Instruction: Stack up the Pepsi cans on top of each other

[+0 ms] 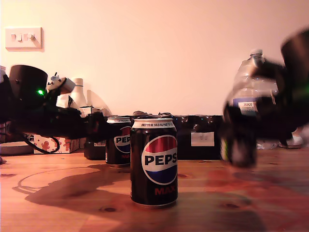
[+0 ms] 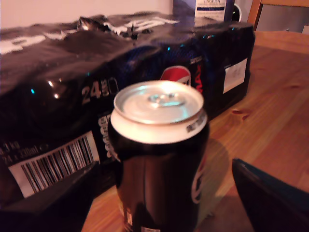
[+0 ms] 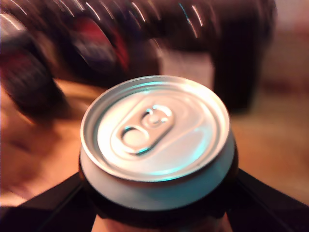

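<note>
Three Pepsi cans on and above the desk (image 1: 58, 212), none stacked.

Nearest, one Pepsi can (image 1: 154, 162) stands upright mid-desk. Behind it, toward the exterior view's left, my first hand (image 2: 159, 193) sits released, fingers (image 2: 268, 198) either side of a second can (image 2: 158, 159) without touching. At the exterior view's right, my second hand (image 3: 159, 212) is clenched on a blurred third can (image 3: 157, 145). Farthest, the multipack (image 2: 58, 87) and a water bottle (image 1: 251, 82).
</note>
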Available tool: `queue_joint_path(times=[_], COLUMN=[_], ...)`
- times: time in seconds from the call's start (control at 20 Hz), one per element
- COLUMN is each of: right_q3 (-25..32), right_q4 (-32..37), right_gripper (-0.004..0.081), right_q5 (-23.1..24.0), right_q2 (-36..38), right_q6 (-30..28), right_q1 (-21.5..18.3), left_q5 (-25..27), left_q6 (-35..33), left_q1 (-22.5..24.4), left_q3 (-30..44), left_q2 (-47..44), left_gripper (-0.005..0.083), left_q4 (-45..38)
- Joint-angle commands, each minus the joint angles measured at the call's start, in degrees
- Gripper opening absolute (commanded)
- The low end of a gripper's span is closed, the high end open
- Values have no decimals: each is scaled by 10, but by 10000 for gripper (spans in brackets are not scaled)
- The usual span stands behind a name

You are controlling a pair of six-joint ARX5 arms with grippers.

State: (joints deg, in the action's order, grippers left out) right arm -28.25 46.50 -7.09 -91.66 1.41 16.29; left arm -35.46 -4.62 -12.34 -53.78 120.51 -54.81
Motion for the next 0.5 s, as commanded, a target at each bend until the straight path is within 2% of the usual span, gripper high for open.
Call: queue_joint_path(times=[0.0, 0.45], right_q3=[-5, -21], right_q4=[1, -122], right_gripper=[192, 192], right_q5=[-2, -19], right_q2=[42, 178], right_q6=[-4, -3], right_q1=[7, 69], left_q5=[-1, -1], left_q6=[3, 2], left_q1=[-1, -5], left_q3=[-9, -38], left_q2=[20, 34], left_gripper=[792, 792], left_q4=[-5, -1])
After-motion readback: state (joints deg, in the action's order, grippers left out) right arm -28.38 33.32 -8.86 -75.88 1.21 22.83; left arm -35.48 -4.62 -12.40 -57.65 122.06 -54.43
